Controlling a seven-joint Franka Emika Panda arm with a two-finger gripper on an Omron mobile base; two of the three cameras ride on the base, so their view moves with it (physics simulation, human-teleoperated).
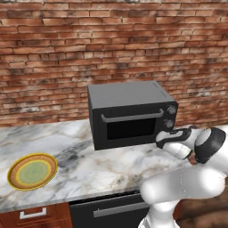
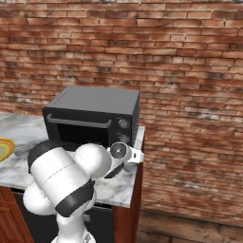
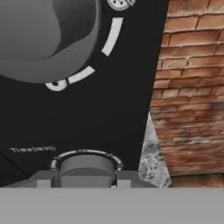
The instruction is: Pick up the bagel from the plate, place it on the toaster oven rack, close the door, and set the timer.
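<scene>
The black toaster oven (image 1: 129, 95) stands on the marble counter with its door (image 1: 131, 128) shut and the grey bar handle (image 1: 131, 117) across the top. The bagel and the toaster oven rack are hidden. At the counter's left lies the plate (image 1: 33, 173), with nothing on it; its edge (image 2: 4, 149) also shows in the right base view. My gripper (image 1: 167, 131) is at the oven's right control panel, shut on the lower knob (image 3: 86, 168), which sits between the fingertips in the hand view. The larger upper knob (image 3: 43, 39) is above it.
A brick wall (image 1: 111, 44) runs behind the counter. The counter's right end (image 2: 135, 175) lies just beyond the oven, with floor past it. Drawers and a dark appliance front (image 1: 107, 209) sit below the counter edge.
</scene>
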